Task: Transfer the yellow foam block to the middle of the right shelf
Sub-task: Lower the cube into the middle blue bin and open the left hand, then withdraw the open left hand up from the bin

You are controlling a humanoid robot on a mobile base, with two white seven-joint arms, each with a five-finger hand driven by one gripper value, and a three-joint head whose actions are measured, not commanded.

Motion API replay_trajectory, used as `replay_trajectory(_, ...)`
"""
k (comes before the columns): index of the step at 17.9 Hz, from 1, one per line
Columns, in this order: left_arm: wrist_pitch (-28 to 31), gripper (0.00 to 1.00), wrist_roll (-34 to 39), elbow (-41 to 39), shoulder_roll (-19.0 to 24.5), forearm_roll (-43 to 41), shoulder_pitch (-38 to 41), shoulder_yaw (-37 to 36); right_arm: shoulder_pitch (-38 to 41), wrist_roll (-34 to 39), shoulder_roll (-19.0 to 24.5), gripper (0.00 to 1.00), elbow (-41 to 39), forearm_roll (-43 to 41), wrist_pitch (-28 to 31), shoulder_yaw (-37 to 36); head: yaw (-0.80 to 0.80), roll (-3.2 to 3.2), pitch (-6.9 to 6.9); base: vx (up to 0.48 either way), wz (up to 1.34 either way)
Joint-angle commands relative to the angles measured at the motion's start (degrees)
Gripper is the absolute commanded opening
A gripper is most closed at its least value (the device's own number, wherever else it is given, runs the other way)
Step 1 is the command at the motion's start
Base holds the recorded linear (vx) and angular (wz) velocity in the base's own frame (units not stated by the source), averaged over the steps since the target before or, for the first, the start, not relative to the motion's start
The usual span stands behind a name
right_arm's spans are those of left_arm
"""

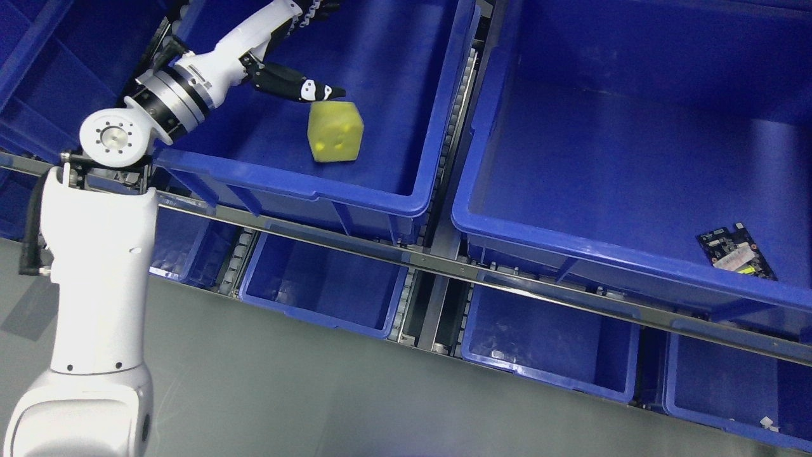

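The yellow foam block (335, 132), a soft-edged cube with a few shallow round dimples on its face, lies tilted on the floor of a large blue plastic bin (380, 197) on the upper shelf level, left of the centre divider. It sits near the front of that bin's floor, apart from every wall.

The robot's left hand (279, 57) reaches into the same bin from the upper left, on a white arm (95, 285) that rises from the lower left corner and bends at a round silver joint. One black finger (298, 87) with white markings (probably the thumb) stretches out straight toward the block, its tip just above the right half of the block's top edge; whether it touches cannot be told. The other fingers run out of the top edge of the view, apart from the thumb, and nothing is clamped between them.

To the right, a second large blue plastic bin (571, 244) holds a small dark circuit board (736, 252) with a pale label, lying flat near its front right corner. A silver metal rail (419, 260) runs diagonally beneath both bins, and below it stand smaller blue bins (320, 320) on the lower level above a grey floor (285, 406).
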Motion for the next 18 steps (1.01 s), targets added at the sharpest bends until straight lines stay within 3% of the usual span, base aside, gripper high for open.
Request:
replay_trajectory(1,0.0,1.0,0.77,0.42,-9.2,-0.43,0.4,1.82,0.09,0.03,-1.0,1.0,-1.0,0.18,0.04,0.01,0.0,0.0,0.0,0.031,0.01)
replay_trajectory(3,0.09,1.0,4.18,-0.19,-9.2,0.7,-1.17,5.68,0.09,0.03,-1.0,1.0,-1.0,0.18,0.04,0.01,0.0,0.0,0.0,0.021,0.0)
replay_trajectory(5,1.14,1.0,16.0,-1.34,-9.2,9.88,-2.23,8.68,0.09,0.03,-1.0,1.0,-1.0,0.18,0.04,0.01,0.0,0.0,0.0,0.0,0.0)
replay_trajectory(8,11.21,1.0,29.74,-3.7,-9.2,16.35,-1.89,14.64,0.09,0.03,-1.0,1.0,-1.0,0.18,0.04,0.01,0.0,0.0,0.0,-0.002,-0.01)
replay_trajectory(12,25.81,1.0,30.66,-11.78,-9.2,26.88,1.1,18.09,0.09,0.03,-1.0,1.0,-1.0,0.18,0.04,0.01,0.0,0.0,0.0,-0.002,-0.01)
replay_trajectory(15,26.81,1.0,30.48,-15.04,-9.2,27.34,3.03,15.47,0.09,0.03,-1.0,1.0,-1.0,0.26,0.04,0.01,0.0,0.0,0.0,0.0,0.0)
replay_trajectory(18,22.26,1.0,30.22,-15.4,-9.2,27.34,6.89,12.21,0.09,0.03,-1.0,1.0,-1.0,0.18,0.04,-0.08,0.0,0.0,0.0,0.0,0.0)
